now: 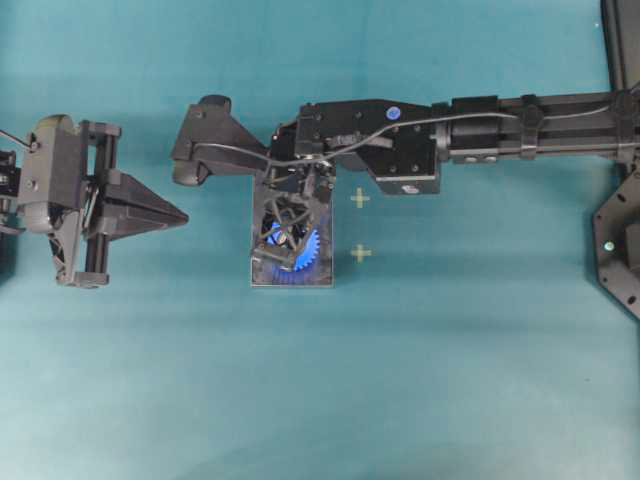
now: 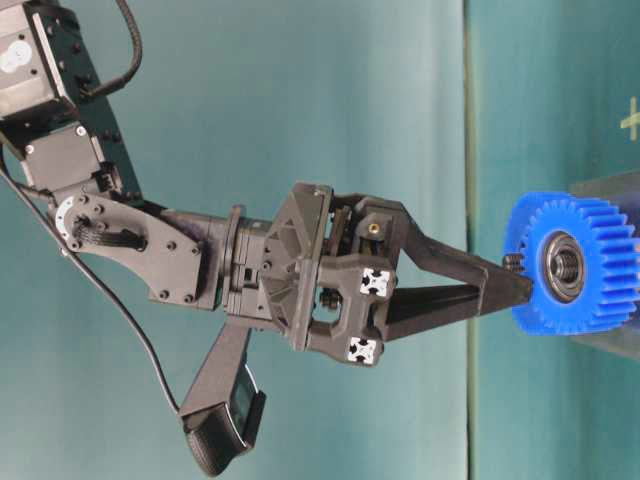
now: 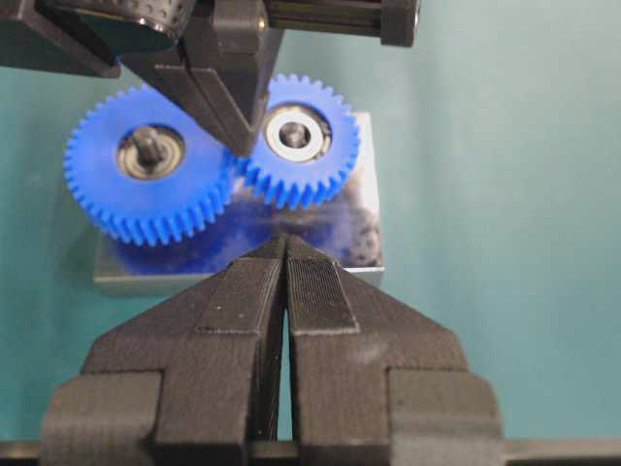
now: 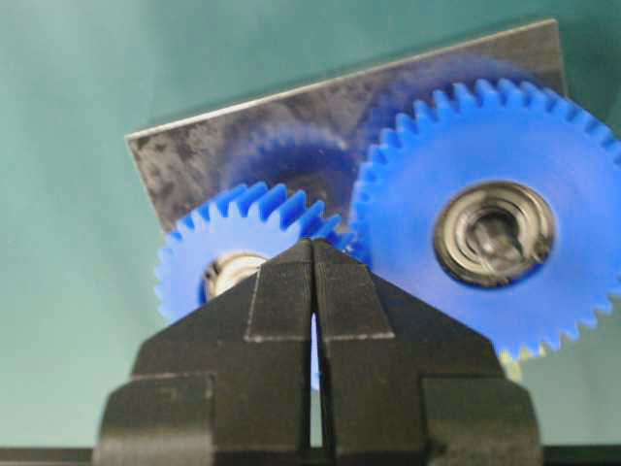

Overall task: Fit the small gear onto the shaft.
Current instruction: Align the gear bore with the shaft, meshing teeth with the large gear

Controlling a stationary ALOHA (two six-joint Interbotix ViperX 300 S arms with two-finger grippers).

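The small gear [image 3: 299,136] [image 4: 233,254] lies flat on the grey plate [image 3: 361,243] [image 1: 262,272], its teeth meshed with the larger blue gear [image 3: 146,163] [image 4: 490,228]. The shaft's dark end shows inside the small gear's metal-ringed hub. My right gripper [image 4: 312,245] [image 3: 243,146] [image 1: 294,232] points down at the place where the two gears meet. It is shut, fingertips together, with nothing between them. My left gripper [image 3: 286,241] [image 1: 183,215] hangs to the left of the plate, shut and empty, its tip aimed at the gears.
A dark peg stands out of the larger gear's hub. Two yellow cross marks [image 1: 360,199] [image 1: 361,253] lie on the teal table just right of the plate. A black frame [image 1: 620,250] stands at the right edge. The right arm spans the table from the right.
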